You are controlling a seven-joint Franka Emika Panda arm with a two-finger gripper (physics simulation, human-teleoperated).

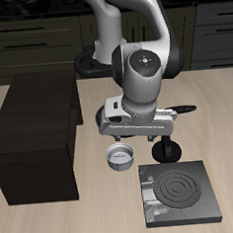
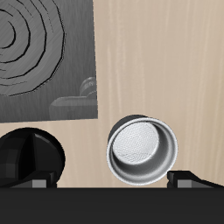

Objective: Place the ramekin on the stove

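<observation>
Wrist view: ramekin (image 2: 140, 150) just beside stove (image 2: 48, 57) edge.

Ramekin (image 1: 120, 158) on table beside stove (image 1: 182, 192), not on it; arm above; wooden box (image 1: 38, 137) near.

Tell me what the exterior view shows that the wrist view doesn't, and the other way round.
Only the exterior view shows the robot arm, the large dark wooden box and the whole stove. Only the wrist view shows the gripper's fingertips close up, above and behind the ramekin, not touching it. Both show the ramekin, the stove's coil rings and the small black pot.
</observation>
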